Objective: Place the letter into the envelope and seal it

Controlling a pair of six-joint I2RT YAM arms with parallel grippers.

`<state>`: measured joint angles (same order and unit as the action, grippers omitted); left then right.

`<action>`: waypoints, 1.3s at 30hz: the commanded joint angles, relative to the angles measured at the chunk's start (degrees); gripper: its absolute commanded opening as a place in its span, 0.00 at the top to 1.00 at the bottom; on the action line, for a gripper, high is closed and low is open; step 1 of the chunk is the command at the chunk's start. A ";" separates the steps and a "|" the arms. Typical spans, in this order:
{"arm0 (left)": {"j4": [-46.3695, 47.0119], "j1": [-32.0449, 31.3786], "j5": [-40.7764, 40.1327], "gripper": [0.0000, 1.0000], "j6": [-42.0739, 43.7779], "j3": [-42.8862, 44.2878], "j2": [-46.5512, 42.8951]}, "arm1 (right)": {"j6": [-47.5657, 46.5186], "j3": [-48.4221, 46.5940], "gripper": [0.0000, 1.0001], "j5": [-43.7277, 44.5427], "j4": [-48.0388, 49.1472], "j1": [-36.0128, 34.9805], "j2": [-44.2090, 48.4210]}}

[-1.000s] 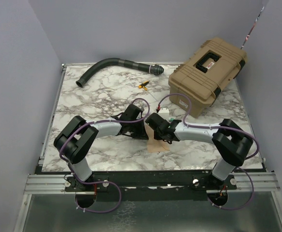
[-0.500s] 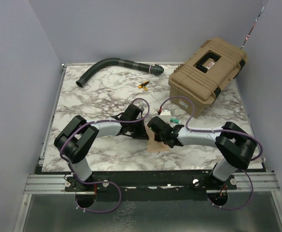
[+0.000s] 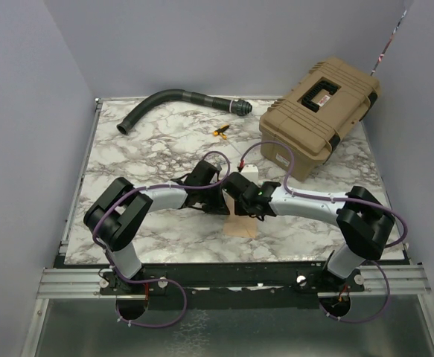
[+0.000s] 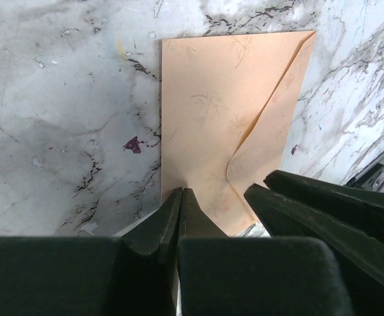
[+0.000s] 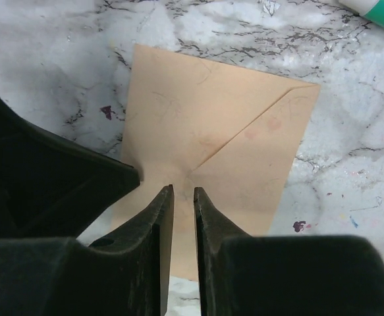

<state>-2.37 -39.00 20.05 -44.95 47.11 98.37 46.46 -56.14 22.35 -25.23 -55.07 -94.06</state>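
**Right gripper [image 5: 183,191] edges up-frame, baring more of the envelope [image 5: 205,118]**

Its fingers stand slightly apart over the folded-down flap, gripping nothing. Left gripper [image 4: 182,192], closed tight, sits at the envelope's left edge. The envelope lies flat on the marble table [image 4: 60,99], mid-frame overhead.

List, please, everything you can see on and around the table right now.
envelope: one, peach, lying flat at the table's near middle, flap folded down
case: one, tan, far right corner
hose: one, black, curved, far left
small clip-like item: one, yellow and black, between hose and case
tube: one, white with green, just beyond the envelope
table: one, white marble with grey veins
left fingers: one pair, black, shut, tips at the envelope's edge
right fingers: one pair, black, slightly parted, over the flap
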 commanded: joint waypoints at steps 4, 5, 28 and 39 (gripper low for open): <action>-4.82 -0.46 -5.20 1.00 1.93 -3.34 3.70 | 2.60 -1.30 0.83 -0.64 -7.81 -0.13 0.19; -4.76 -0.46 -5.16 1.00 1.89 -3.42 3.74 | 2.79 -1.24 0.84 -0.76 -7.82 -0.13 0.07; -4.42 -0.39 -5.11 1.00 2.49 -4.14 4.51 | 0.26 0.92 0.90 -5.25 1.66 2.42 -6.54; -4.11 -0.46 -4.59 1.00 2.67 -3.61 4.37 | -0.56 -0.45 0.91 -5.98 3.18 2.42 -8.51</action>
<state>-0.91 -39.00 20.34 -45.12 46.35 98.30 45.56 -57.87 17.19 -27.81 -53.12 -98.56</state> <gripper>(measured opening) 0.002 0.099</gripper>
